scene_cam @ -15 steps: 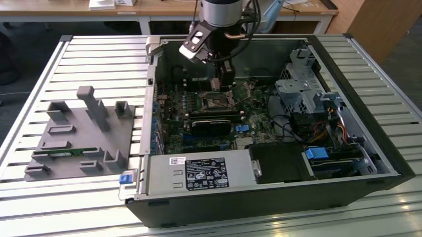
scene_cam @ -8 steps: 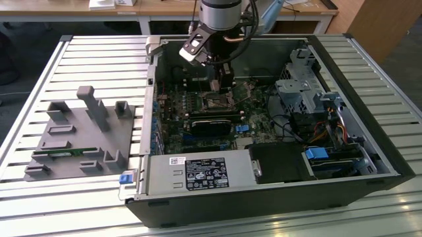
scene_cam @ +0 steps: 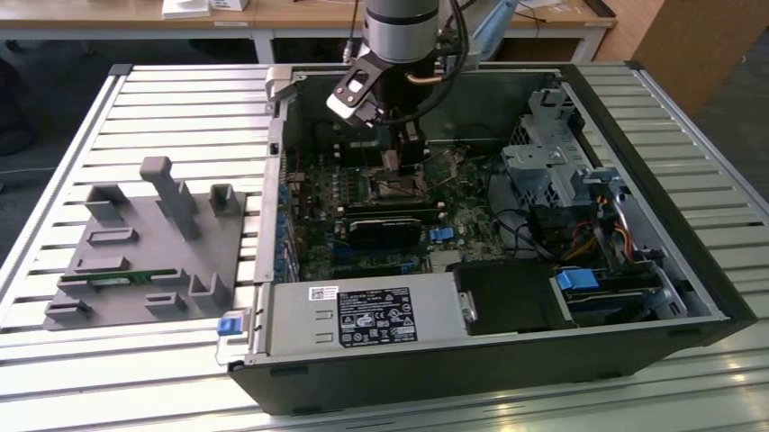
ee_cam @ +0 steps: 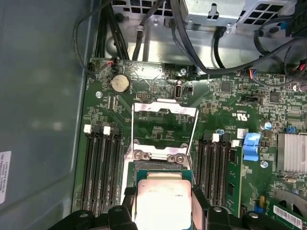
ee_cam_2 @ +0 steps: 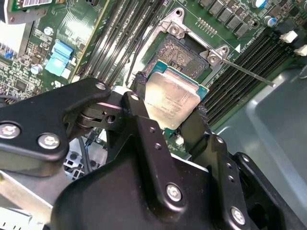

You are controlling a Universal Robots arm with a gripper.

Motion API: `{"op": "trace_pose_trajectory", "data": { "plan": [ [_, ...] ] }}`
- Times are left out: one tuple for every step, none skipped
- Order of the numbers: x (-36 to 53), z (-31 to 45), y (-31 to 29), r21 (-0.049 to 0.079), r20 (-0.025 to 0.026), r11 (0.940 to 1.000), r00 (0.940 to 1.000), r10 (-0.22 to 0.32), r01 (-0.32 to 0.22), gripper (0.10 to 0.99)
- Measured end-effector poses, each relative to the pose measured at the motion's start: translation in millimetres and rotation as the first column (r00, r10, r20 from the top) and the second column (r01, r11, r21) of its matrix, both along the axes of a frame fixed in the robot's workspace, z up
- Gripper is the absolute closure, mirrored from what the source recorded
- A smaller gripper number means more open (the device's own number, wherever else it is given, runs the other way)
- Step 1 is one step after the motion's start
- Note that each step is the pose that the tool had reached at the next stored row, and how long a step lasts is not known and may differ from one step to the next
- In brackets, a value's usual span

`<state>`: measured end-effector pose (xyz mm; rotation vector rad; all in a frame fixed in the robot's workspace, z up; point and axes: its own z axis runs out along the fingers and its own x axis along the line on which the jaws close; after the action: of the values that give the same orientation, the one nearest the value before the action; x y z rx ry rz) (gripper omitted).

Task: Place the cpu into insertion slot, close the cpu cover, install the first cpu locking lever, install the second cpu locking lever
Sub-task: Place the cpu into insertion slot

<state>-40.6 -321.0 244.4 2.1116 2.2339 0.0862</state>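
Second wrist view | tool [ee_cam_2: 169, 99] grips cpu [ee_cam_2: 175, 93] | insertion slot [ee_cam_2: 184, 53] half-hidden

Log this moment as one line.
gripper: shut on cpu | cpu: held over insertion slot, not seated | cpu cover: open

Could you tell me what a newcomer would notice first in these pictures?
The silvery cpu clamped in the black gripper draws the eye first, close to the bare insertion slot but not yet seated. In the first wrist view the cpu cover is swung open. In the exterior view the arm reaches into an open computer case on a slatted table.
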Motion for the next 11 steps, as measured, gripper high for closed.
{"op": "trace_pose_trajectory", "data": {
  "plan": [
    [-0.2, -0.9, 0.0, 0.000, 0.0000, 1.0000, 1.0000, -0.001, 0.001, 0.545],
    [-0.2, -2.0, 0.0, 0.000, 0.0000, 1.0000, 1.0000, -0.001, 0.001, 0.545],
    [-0.2, -3.3, 0.1, 0.000, 0.0000, 1.0000, 1.0000, -0.001, 0.001, 0.545],
    [-0.3, -4.7, 0.3, 0.000, 0.0000, 1.0000, 1.0000, -0.001, 0.001, 0.545],
    [-0.3, -5.9, 0.4, 0.000, 0.0001, 1.0000, 1.0000, -0.001, 0.001, 0.545],
    [-0.3, -7.3, 0.6, 0.000, 0.0000, 1.0000, 1.0000, -0.001, 0.001, 0.545],
    [-0.4, -8.7, 0.7, 0.000, 0.0000, 1.0000, 1.0000, -0.001, 0.001, 0.545],
    [-0.5, -10.1, 0.8, 0.000, 0.0000, 1.0000, 1.0000, -0.001, 0.001, 0.545],
    [-0.5, -11.8, 0.9, 0.000, 0.0000, 1.0000, 1.0000, -0.001, 0.001, 0.545],
    [-0.5, -13.4, 0.9, 0.000, 0.0000, 1.0000, 1.0000, -0.001, 0.001, 0.545],
    [-0.6, -15.0, 1.0, 0.000, 0.0000, 1.0000, 1.0000, -0.001, 0.001, 0.545]
  ]
}}
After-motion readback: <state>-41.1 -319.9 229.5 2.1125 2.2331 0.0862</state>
